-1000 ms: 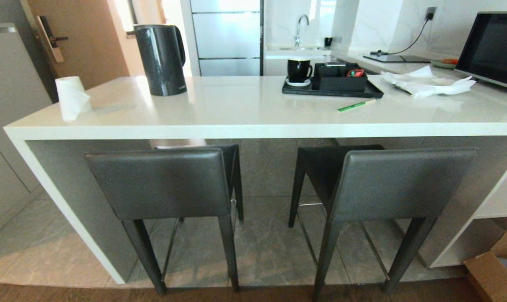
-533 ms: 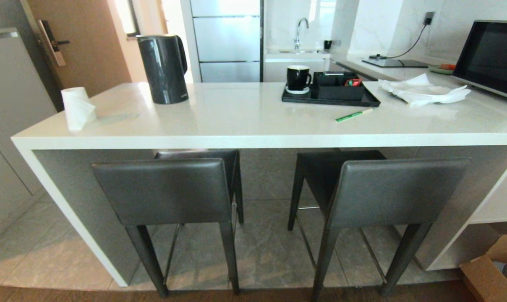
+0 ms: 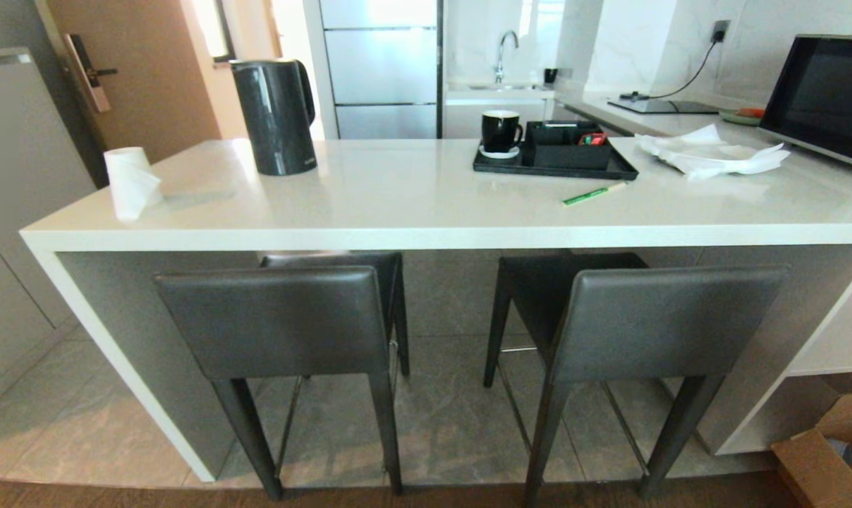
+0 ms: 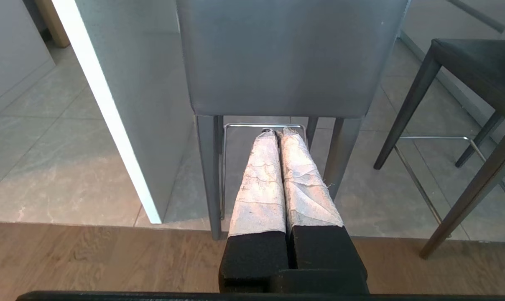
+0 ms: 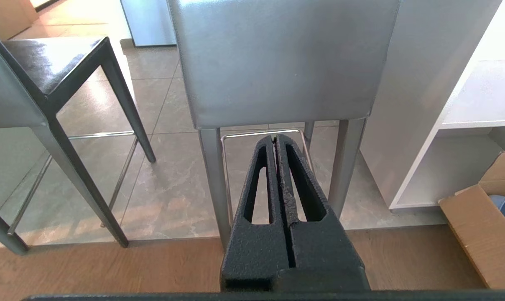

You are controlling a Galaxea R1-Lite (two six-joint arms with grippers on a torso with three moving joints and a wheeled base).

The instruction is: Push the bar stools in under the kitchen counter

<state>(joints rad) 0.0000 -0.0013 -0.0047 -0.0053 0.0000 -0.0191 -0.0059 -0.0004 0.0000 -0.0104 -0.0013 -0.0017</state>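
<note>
Both bar stools, the left stool [image 3: 278, 317] and the right stool [image 3: 652, 317], stand partly under the kitchen counter [image 3: 426, 236] (backrests outside its edge). Left gripper [image 4: 276, 134] and right gripper [image 5: 275, 140], fingers pressed together, each hang behind one backrest without touching; next, a forward push seems due.

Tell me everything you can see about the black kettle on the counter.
The kettle is a tall, smooth, glossy black jug, probably plastic or coated metal, slightly narrower toward the top. It has a closed flat lid, a small spout facing the door side and a curved loop handle on the opposite side. It stands upright near the far edge of the white counter, toward its left end, apart from the paper roll. Nothing but the counter touches it.
</note>
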